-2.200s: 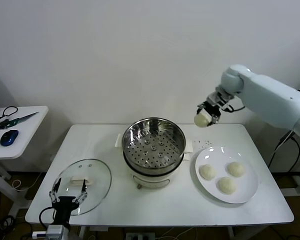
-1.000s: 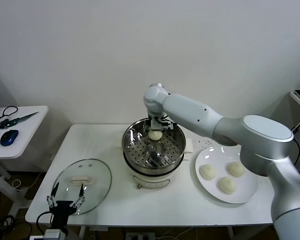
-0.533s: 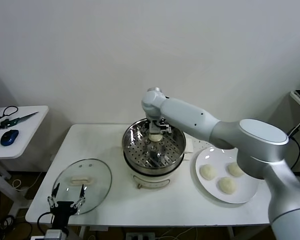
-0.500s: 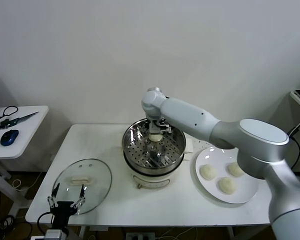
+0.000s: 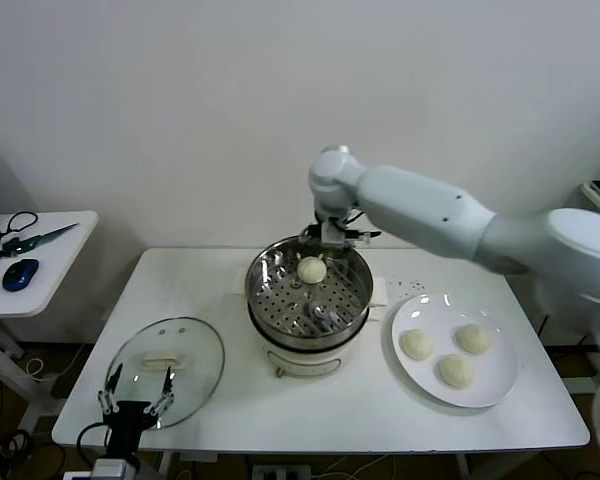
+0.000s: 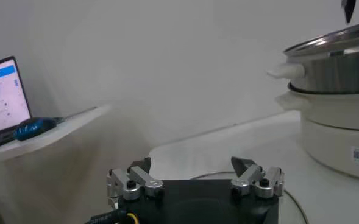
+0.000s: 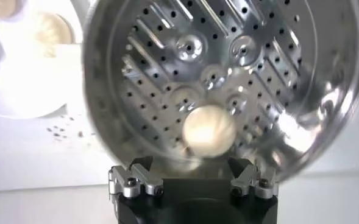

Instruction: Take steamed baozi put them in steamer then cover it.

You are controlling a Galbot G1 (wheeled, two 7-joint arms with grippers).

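step: 1 baozi (image 5: pixel 312 269) sits loose in steamer (image 5: pixel 352 300), 3 wait on plate (image 5: pixel 497 385)
right gripper (image 7: pixel 194 175): spread, empty, above steamer
left gripper (image 6: pixel 195 179): spread, parked near lid (image 5: pixel 195 352)
next: probably back to plate, grab bun 2

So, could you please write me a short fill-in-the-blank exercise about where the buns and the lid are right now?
1. The number of baozi lying inside the steamer is ____.
2. The white plate holds ____ baozi.
3. The glass lid lies on the table in front of the ____ hand.
4. The right hand, above the steamer's far rim, has its fingers ____.

Missing words: one; three; left; open
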